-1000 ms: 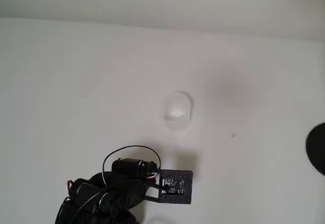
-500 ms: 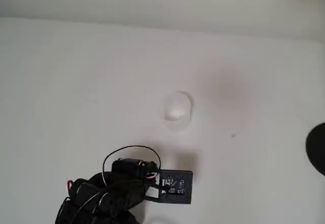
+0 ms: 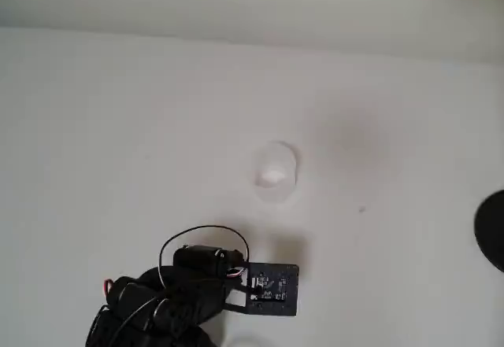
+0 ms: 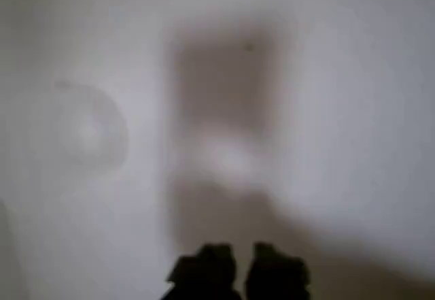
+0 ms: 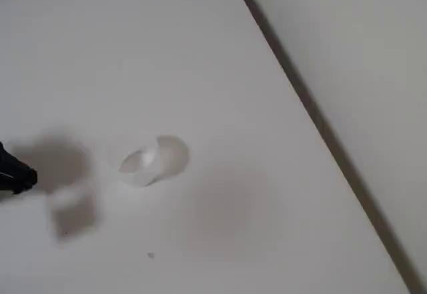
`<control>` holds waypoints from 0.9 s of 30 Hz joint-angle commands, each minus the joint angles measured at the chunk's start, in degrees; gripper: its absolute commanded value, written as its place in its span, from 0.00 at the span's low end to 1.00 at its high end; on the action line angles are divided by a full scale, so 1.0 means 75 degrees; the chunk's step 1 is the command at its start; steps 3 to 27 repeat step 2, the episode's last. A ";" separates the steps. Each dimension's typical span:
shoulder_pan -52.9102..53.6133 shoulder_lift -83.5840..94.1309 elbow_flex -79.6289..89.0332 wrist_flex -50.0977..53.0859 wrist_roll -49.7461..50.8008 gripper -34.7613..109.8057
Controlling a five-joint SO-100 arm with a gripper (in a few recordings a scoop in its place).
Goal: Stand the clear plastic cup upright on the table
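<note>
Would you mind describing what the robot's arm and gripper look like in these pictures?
In the overhead view the arm is black and bulky, with a thin black cable looping above it and short red and white wires near the wrist. A flat black rectangular plate with small pale markings sits at its end. In the wrist view the gripper shows as two dark, blurred, rounded fingertips.

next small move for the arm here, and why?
Probably advance the gripper toward the clear plastic cup. In the overhead view the cup sits alone on the table, well apart from the arm at the bottom edge. In the wrist view the fingertips sit close together with nothing between them, the cup's faint outline to their left.
</note>
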 commanded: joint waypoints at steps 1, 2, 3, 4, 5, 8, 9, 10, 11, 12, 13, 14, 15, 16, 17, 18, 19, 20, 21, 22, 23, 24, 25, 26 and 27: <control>0.0035 0.0012 -0.0012 0.0023 0.0082 0.26; 0.0035 0.0012 -0.0012 0.0023 0.0082 0.26; 0.0035 0.0012 -0.0012 0.0023 0.0082 0.26; 0.0035 0.0012 -0.0012 0.0023 0.0082 0.26; 0.0035 0.0012 -0.0012 0.0023 0.0082 0.26; 0.0035 0.0012 -0.0012 0.0023 0.0082 0.26; 0.0035 0.0012 -0.0012 0.0023 0.0082 0.26; 0.0035 0.0012 -0.0012 0.0023 0.0082 0.26; 0.0035 0.0012 -0.0012 0.0023 0.0082 0.26; 0.0035 0.0012 -0.0012 0.0023 0.0082 0.26; 0.0035 0.0012 -0.0012 0.0023 0.0082 0.26; 0.0035 0.0012 -0.0012 0.0023 0.0082 0.26; 0.0035 0.0012 -0.0012 0.0023 0.0082 0.26; 0.0035 0.0012 -0.0012 0.0023 0.0082 0.26; 0.0035 0.0012 -0.0012 0.0023 0.0082 0.26; 0.0035 0.0012 -0.0012 0.0023 0.0082 0.26; 0.0035 0.0012 -0.0012 0.0023 0.0082 0.26; 0.0035 0.0012 -0.0012 0.0023 0.0082 0.26; 0.0035 0.0012 -0.0012 0.0023 0.0082 0.26; 0.0035 0.0012 -0.0012 0.0023 0.0082 0.26; 0.0035 0.0012 -0.0012 0.0023 0.0082 0.26; 0.0035 0.0012 -0.0012 0.0023 0.0082 0.26; 0.0035 0.0012 -0.0012 0.0023 0.0082 0.26; 0.0035 0.0012 -0.0012 0.0023 0.0082 0.26; 0.0035 0.0012 -0.0012 0.0023 0.0082 0.26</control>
